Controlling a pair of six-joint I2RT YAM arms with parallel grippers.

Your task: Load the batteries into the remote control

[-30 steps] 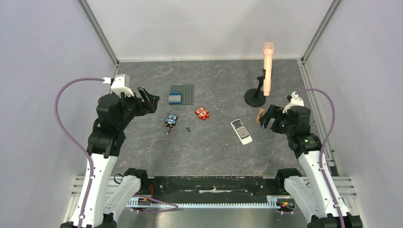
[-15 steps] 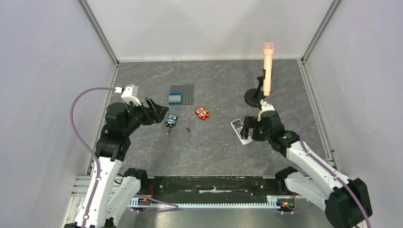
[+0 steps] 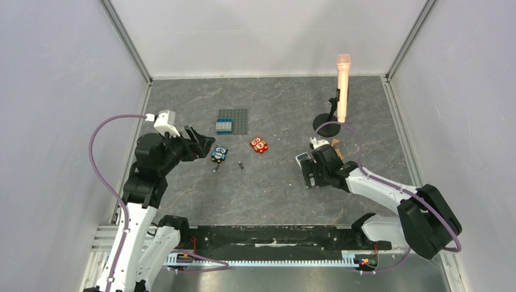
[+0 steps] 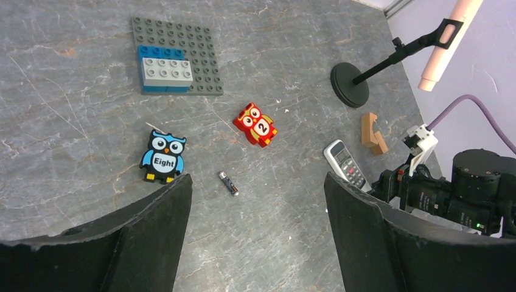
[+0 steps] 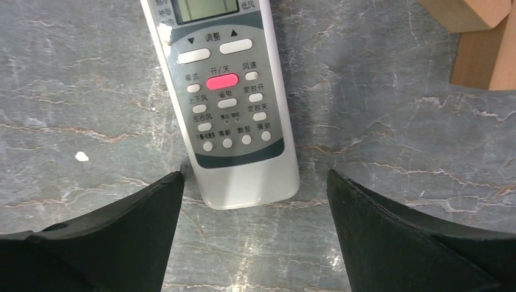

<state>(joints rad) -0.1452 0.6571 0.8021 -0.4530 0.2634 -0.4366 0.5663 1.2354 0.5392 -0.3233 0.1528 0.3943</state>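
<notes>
Right pincer [image 5: 254, 176] over half-visible remote control [image 5: 228, 103]

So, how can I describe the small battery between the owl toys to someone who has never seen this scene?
Find the grey studded plate at the far side. In front of it lie a blue owl and a red owl, and the battery lies nearer still, between them. It is a thin dark stick, far smaller than either owl.

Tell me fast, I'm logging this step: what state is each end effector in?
Left end effector: open, holding nothing.
Right end effector: open, holding nothing, poised over the remote control.
</notes>
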